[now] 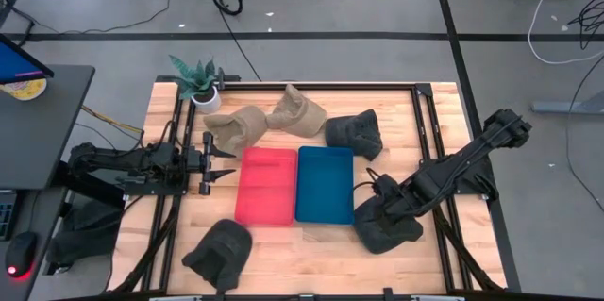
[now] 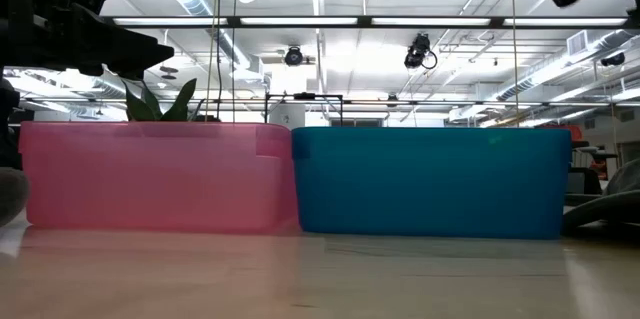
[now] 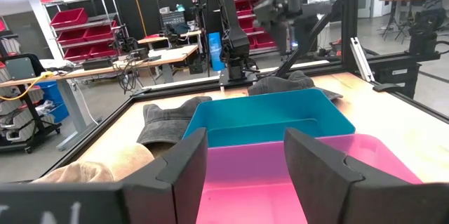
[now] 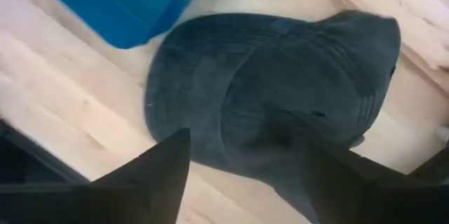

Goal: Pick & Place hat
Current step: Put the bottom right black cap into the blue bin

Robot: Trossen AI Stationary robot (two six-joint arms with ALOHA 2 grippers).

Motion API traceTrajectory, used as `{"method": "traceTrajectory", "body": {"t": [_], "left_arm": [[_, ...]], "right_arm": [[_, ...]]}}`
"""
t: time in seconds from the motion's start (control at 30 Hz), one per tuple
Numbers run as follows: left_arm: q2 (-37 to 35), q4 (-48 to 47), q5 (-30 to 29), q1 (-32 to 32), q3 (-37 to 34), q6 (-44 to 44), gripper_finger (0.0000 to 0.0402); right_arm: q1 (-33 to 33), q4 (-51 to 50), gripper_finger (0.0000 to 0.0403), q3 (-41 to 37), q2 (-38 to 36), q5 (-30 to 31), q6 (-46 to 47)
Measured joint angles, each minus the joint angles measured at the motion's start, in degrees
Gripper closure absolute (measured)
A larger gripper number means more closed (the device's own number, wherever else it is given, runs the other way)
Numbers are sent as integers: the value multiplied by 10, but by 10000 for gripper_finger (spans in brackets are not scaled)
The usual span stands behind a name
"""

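Note:
A dark grey hat (image 1: 385, 228) (image 4: 273, 90) lies on the table at the near right, just beside the blue tray (image 1: 325, 183). My right gripper (image 1: 375, 205) (image 4: 228, 127) points down right above it, open, with its fingers spread over the hat's crown. My left gripper (image 1: 226, 164) (image 3: 245, 140) waits open and level at the table's left, facing the red tray (image 1: 266, 185). Two more dark hats lie at the far right (image 1: 355, 133) and at the near left (image 1: 219, 252). Two tan hats (image 1: 269, 120) lie at the far side. My right gripper comes at the dark hat's crown (image 4: 295, 76) from above, pointing down, with one finger (image 4: 309, 161) over the crown and the other (image 4: 154, 175) over the hat's edge. Whether the fingers touch the hat I cannot tell.
The red and blue trays stand side by side in the table's middle. A potted plant (image 1: 198, 82) stands at the far left corner. Black rails (image 1: 425, 122) run along the table's sides. Bare wood shows in front of the trays.

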Motion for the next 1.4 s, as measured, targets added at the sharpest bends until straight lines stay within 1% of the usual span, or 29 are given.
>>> {"method": "traceTrajectory", "body": {"t": [0.1, 0.23, 0.53, 0.63, 0.73, 0.8, 0.87, 1.03, 1.07, 1.2, 1.27, 1.4], "left_arm": [[0, 0, 0, 0, 0, 0, 209], [0, 0, 0, 0, 0, 0, 209], [0, 0, 0, 0, 0, 0, 209], [0, 0, 0, 0, 0, 0, 209], [0, 0, 0, 0, 0, 0, 209], [0, 0, 0, 0, 0, 0, 209], [0, 0, 0, 0, 0, 0, 209], [0, 0, 0, 0, 0, 0, 209], [0, 0, 0, 0, 0, 0, 209], [0, 0, 0, 0, 0, 0, 209], [0, 0, 0, 0, 0, 0, 209], [0, 0, 0, 0, 0, 0, 209]], "right_arm": [[5, 35, 128, -35, 0, -16, 9], [13, 104, 128, -86, 0, -31, 25], [16, 297, 148, -207, 0, -55, 50], [16, 327, 162, -237, 0, -54, 64], [16, 338, 192, -251, -1, -54, 74], [16, 337, 223, -252, -1, -54, 73], [16, 343, 261, -253, -1, -54, 64], [16, 366, 377, -254, -1, -67, 45], [16, 372, 388, -254, -1, -70, 44], [15, 383, 386, -254, -1, -87, 44], [16, 383, 394, -253, -6, -98, 40], [16, 383, 396, -253, -37, -111, 34]]}}
